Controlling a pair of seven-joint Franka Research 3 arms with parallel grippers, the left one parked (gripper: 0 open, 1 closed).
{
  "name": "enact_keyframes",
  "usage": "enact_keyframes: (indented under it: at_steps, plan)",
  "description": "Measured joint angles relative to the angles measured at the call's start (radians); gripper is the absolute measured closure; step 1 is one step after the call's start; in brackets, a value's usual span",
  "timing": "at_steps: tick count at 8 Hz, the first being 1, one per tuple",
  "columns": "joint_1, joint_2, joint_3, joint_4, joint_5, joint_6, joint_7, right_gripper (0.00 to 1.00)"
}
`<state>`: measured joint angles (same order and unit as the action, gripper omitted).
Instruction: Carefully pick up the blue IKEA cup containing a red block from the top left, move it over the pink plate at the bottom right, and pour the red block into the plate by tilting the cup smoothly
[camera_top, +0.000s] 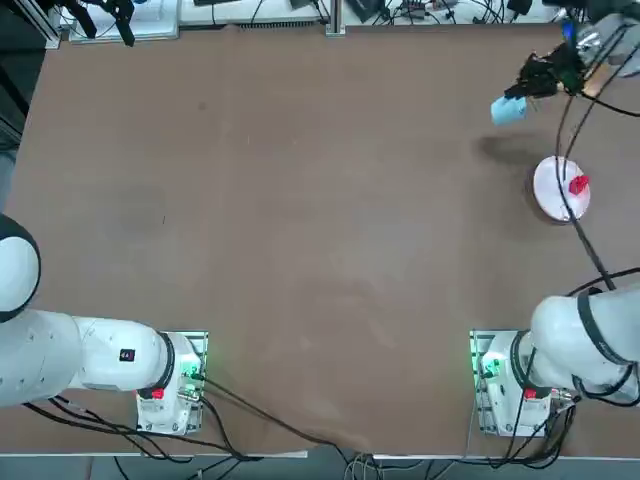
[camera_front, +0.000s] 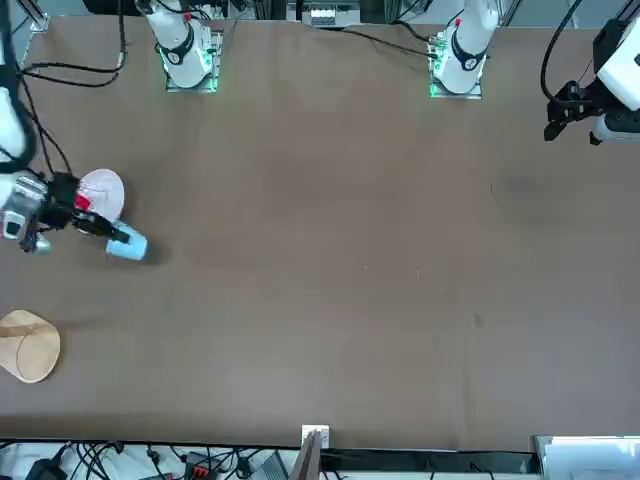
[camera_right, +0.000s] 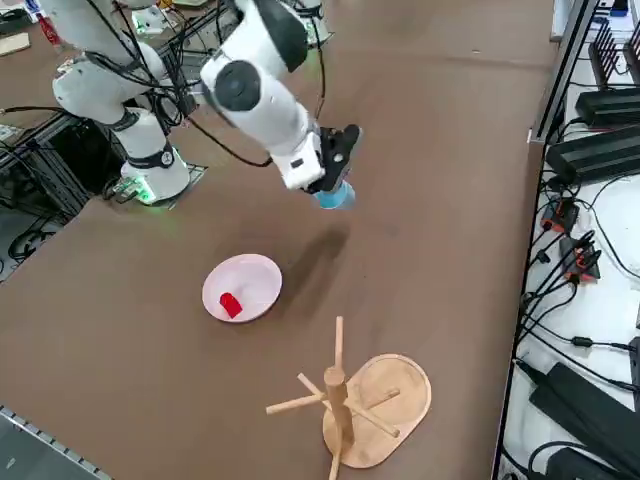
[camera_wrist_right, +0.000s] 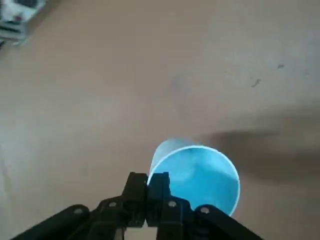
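The blue IKEA cup (camera_top: 508, 109) hangs in the air, tilted, with my right gripper (camera_top: 530, 85) shut on its rim. In the wrist view the fingers (camera_wrist_right: 147, 192) pinch the cup (camera_wrist_right: 197, 177) wall, and its inside shows no block. The red block (camera_top: 578, 185) lies on the pink plate (camera_top: 555, 190), which sits on the table nearer the arm's base than the cup. From the side, the cup (camera_right: 333, 196) is held above the table beyond the plate (camera_right: 245, 285), where the block (camera_right: 230, 304) rests. In the front view the cup (camera_front: 128, 244) is beside the plate (camera_front: 104, 190).
A tan wooden oval base with a pegged stand (camera_right: 350, 400) sits past the plate near the table's right edge, also seen as the wooden oval (camera_front: 28, 345). A black cable (camera_top: 580, 225) runs over the plate. The table edge is close on the right.
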<state>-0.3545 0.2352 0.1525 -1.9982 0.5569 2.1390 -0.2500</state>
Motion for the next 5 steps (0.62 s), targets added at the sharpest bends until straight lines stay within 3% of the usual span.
enact_keyframes:
  at_steps: [5]
  plan:
    - [0.219, -0.014, 0.004, 0.001, -0.24, 0.081, 0.654, 0.98]
